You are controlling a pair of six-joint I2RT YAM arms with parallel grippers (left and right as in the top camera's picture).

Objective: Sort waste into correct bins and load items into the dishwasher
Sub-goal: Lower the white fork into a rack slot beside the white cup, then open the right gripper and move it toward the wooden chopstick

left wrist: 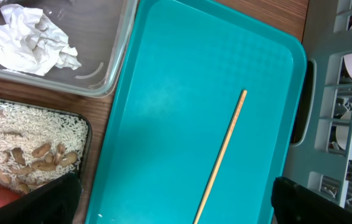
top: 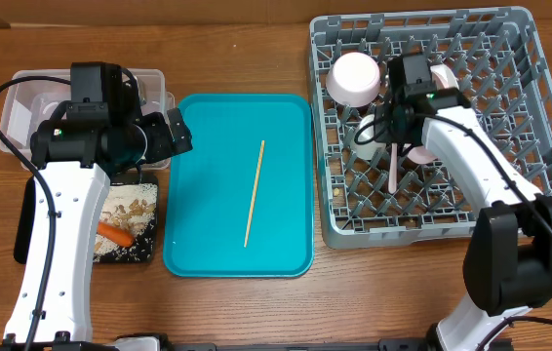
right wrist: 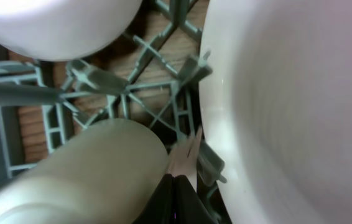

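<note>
Fork point(top: 393, 171), pink plastic, pinched by the pressed-together right hand point(right wrist: 177, 186) inside the dish rack point(top: 495, 58) at the bench's far right corner, among white dishes. Best practice: lower it until it lies seated between pegs, clear of the bowl point(top: 356, 76), before releasing. Left hand point(left wrist: 176, 202) is spread above the left edge of the teal tray point(top: 208, 146).

Bright, even light from above; the overhead view is sharp, with soft shadows on the wooden table point(top: 256, 312). Ahead of the left gripper point(left wrist: 182, 208) the teal tray point(left wrist: 163, 124) shows faint sheen. Beside the right gripper point(right wrist: 175, 196), white tableware point(right wrist: 288, 112) blurs pinkish; the dish rack point(right wrist: 132, 99) beyond is clearer.
</note>
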